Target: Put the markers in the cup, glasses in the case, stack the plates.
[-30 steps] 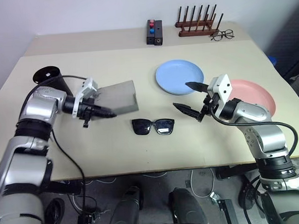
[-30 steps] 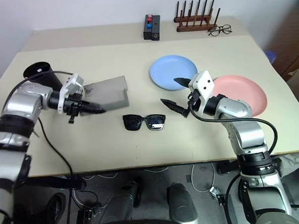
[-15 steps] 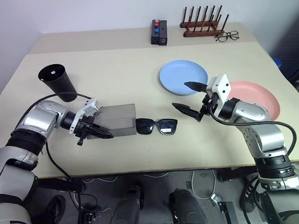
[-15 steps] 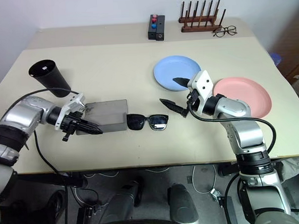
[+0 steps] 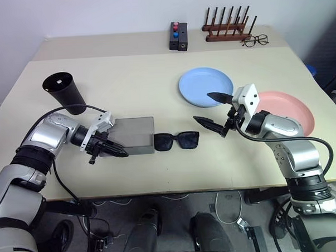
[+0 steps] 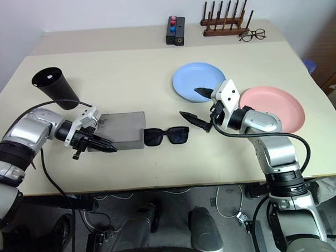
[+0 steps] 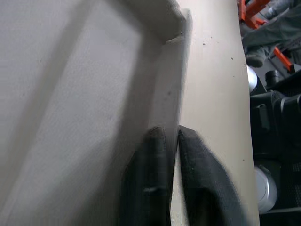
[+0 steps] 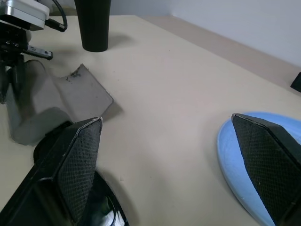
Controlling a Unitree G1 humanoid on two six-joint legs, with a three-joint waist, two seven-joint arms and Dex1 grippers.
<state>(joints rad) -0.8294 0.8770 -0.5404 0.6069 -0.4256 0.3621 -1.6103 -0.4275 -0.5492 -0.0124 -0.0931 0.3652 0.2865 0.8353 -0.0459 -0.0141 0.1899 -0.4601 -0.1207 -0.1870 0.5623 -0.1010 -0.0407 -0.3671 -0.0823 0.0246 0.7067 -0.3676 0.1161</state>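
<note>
I see the glasses (image 5: 176, 140) lying lengthwise, touching the case (image 5: 132, 135); my wide-open right gripper (image 5: 211, 109) hovers nearer them, left gripper (image 5: 108, 147) barely parted at the case's edge

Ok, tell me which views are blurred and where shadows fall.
Left wrist view: the flat grey rectangular case and the black fingers are soft, too near for focus. Right wrist view: the mesh-textured fingers are fairly crisp. Left eye view: sharp; the tall black tapered cup casts only a faint shadow.
</note>
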